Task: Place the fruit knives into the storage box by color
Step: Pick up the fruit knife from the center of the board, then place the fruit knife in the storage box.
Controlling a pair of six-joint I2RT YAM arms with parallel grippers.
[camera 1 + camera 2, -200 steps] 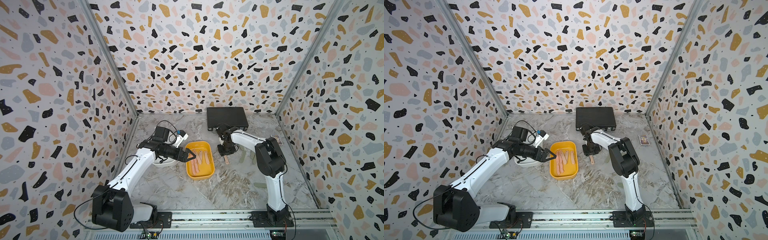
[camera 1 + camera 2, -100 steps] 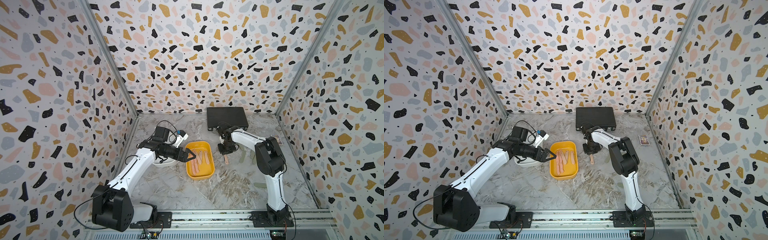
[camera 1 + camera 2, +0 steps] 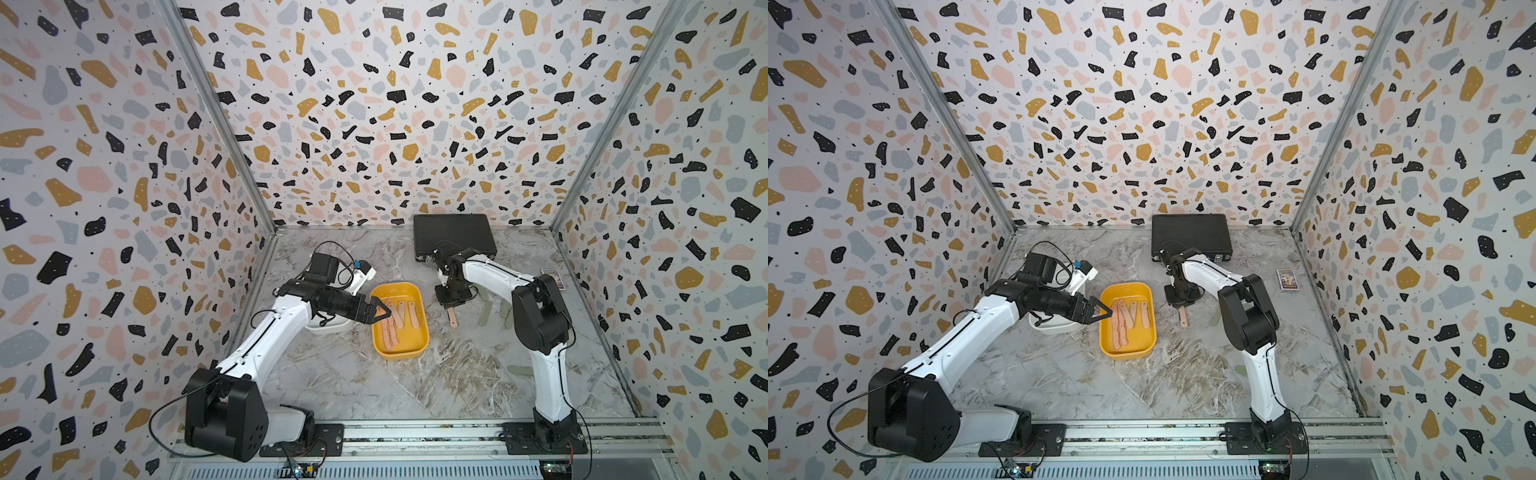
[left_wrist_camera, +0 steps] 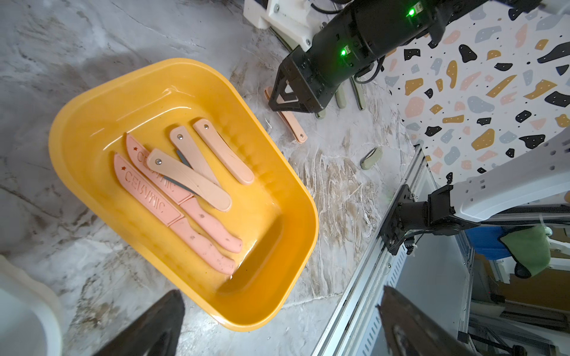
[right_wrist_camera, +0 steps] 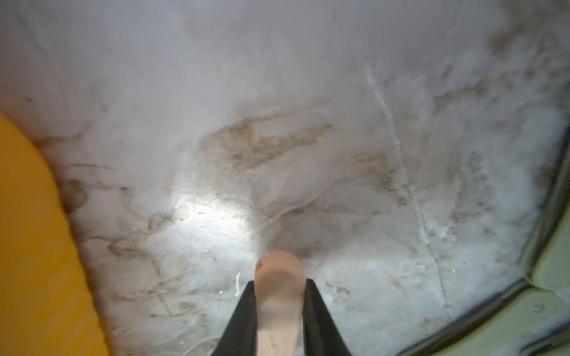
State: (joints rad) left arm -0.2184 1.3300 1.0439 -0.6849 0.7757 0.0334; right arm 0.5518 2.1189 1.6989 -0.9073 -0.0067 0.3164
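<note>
The mustard-yellow storage box holds several salmon-pink fruit knives, also plain in the left wrist view. My left gripper hangs open over that tub's left rim with nothing between its fingers. The white tub lies mostly hidden under the left arm. Right of the yellow tub, my right gripper points down at the table, shut on a pink knife whose free end sticks out toward the front. Sage-green knives lie on the table to the right.
A black briefcase lies against the back wall behind the right gripper. A small printed card box sits by the right wall. In the right wrist view the yellow tub's wall is close on one side and a green knife on the other.
The right gripper's fingers have closed onto the pink knife on the table. Both arms have stayed where they were.
</note>
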